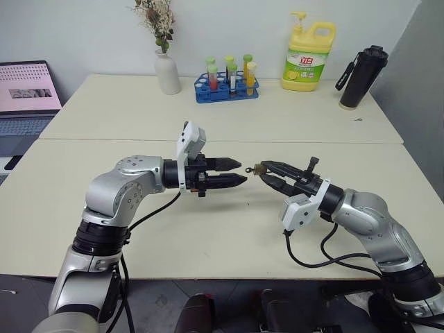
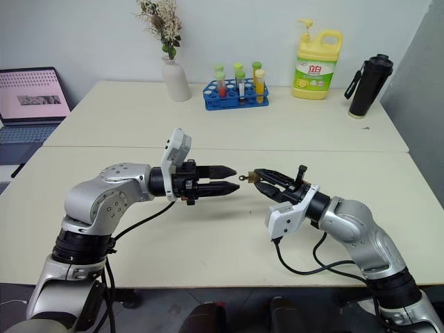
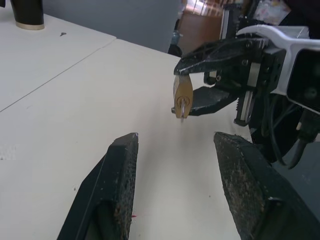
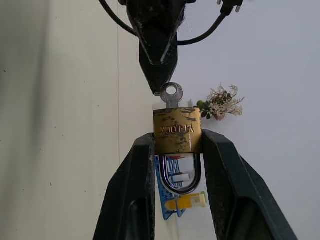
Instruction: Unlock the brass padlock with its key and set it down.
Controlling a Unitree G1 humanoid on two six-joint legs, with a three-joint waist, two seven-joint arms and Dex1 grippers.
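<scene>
Brass padlock in right end effector

Both arms reach inward above the table, grippers pointing tip to tip and roughly level. The left gripper has its two black fingers parted with nothing between them. The right gripper has its fingers clamped on the brass padlock

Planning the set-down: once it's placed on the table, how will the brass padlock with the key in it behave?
The brass padlock looks solid metal, so probably stiff and heavy for its size. Its squarish body should lie flat, not roll. The key sticking out may tilt it.
</scene>
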